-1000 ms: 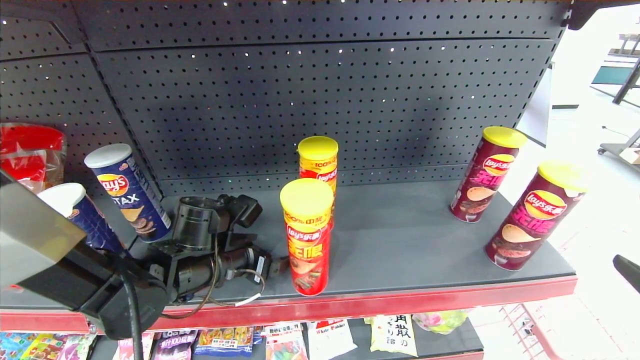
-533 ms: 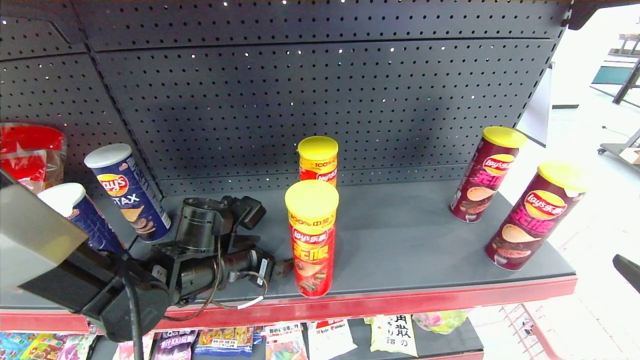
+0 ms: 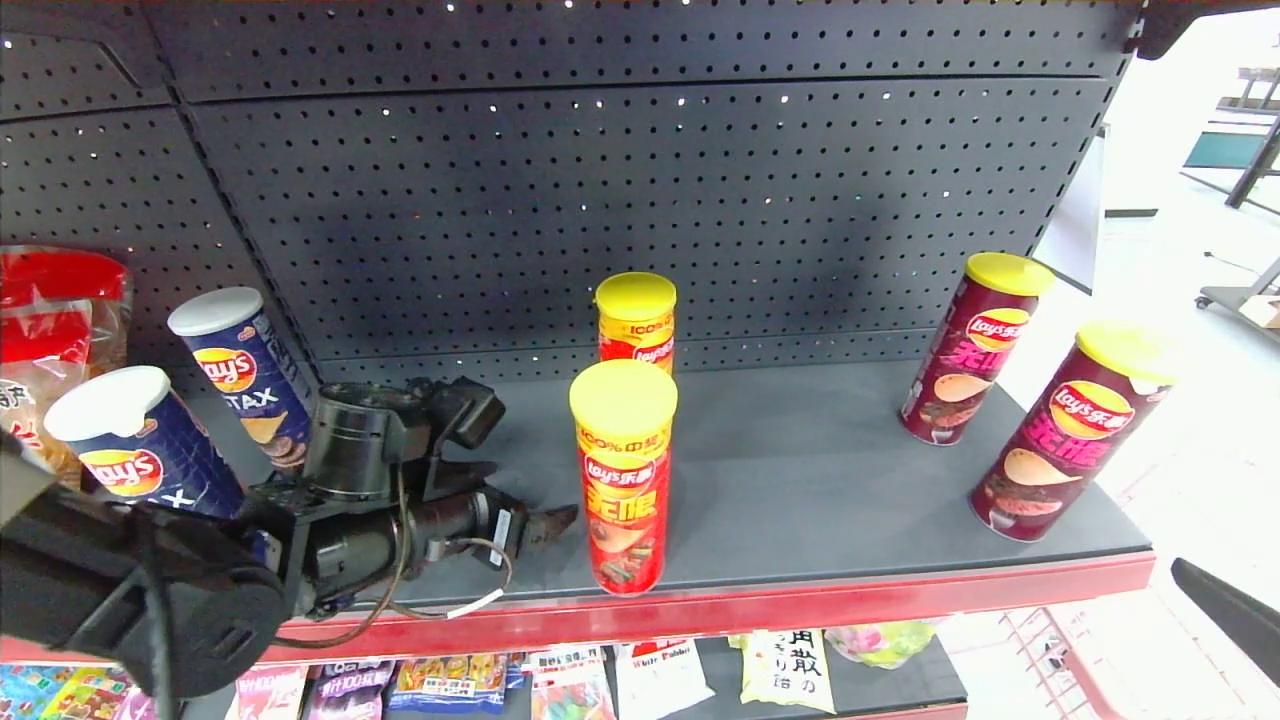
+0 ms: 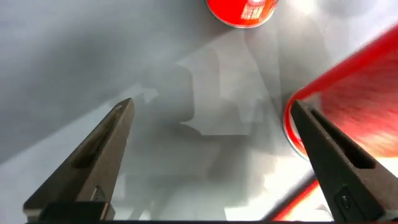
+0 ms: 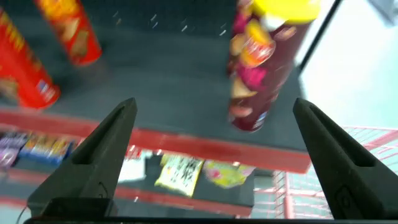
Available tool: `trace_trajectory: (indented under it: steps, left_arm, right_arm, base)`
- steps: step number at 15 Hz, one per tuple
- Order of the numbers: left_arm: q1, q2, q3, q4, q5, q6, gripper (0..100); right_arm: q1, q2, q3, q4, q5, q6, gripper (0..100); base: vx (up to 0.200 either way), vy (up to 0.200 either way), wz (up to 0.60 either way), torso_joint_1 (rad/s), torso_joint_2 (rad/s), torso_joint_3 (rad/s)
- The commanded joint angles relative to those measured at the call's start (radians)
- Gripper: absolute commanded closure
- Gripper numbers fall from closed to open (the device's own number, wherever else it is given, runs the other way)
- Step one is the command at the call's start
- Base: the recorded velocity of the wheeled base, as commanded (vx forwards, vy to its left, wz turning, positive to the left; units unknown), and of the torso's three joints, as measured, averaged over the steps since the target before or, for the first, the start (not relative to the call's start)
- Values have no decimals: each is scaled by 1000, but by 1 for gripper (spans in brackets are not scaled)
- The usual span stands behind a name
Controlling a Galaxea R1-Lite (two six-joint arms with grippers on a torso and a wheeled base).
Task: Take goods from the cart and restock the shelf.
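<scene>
Head view, shelf: I see a dark grey metal shelf [image 3: 800, 480] with a red front lip and a perforated back panel.
Head view, red goods: a red cylindrical crisp tube with a yellow plastic lid [image 3: 622, 490] stands upright near the lip. A second red tube [image 3: 636, 325] stands upright directly behind it, toward the back panel.
Head view, maroon goods: two maroon tubes with yellow lids stand at my right end of the shelf, one further back [image 3: 972, 350] and one nearer the lip [image 3: 1070, 440], apart from each other.
Head view, blue goods: two dark blue tubes with white lids [image 3: 245, 375] stand at my left end.
Head view, left tool: the left tool [image 3: 548, 524] lies low over the shelf, just beside the front red tube on its left side.
Head view, below: flat snack packets [image 3: 660, 680] lie on the lower shelf, and a pink wire cart [image 3: 1045, 640] shows at lower right.
Left wrist view, left tool: the jaws stand wide with only bare shelf between them. The front red tube is blurred, close by one fingertip, and I cannot tell whether they touch. The foot of the second red tube is farther ahead.
Right wrist view, right tool: the right tool [image 5: 214, 155] has its jaws wide and holds nothing. It hangs in front of the red lip, with a maroon tube beyond it and both red tubes off to one side.
</scene>
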Motion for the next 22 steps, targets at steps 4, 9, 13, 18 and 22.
trace_trajectory:
  steps: [4, 9, 13, 18, 22]
  left_arm:
    - [93, -677, 20, 476, 17, 1, 0]
    - [295, -1309, -18, 1113, 43, 2, 0]
    - [303, -1602, -9, 1309, 122, 4, 0]
    - [329, -1700, 43, 1363, 234, -42, 0]
    - [478, -1691, 54, 1371, 265, -99, 0]
  right_arm:
    - [-44, -1, 47, -2, -6, 0, 0]
    - [-209, -170, 110, 47, -18, -11, 0]
    - [-211, -465, 84, 368, -12, -100, 0]
    - [-386, -606, 95, 549, -7, -72, 0]
    - [-375, -675, 126, 537, 136, -40, 0]
  base:
    - [0, 0, 0, 0, 0, 0]
    - [0, 0, 0, 0, 0, 0]
    - [0, 0, 0, 0, 0, 0]
    - [0, 0, 0, 0, 0, 0]
    - [0, 0, 0, 0, 0, 0]
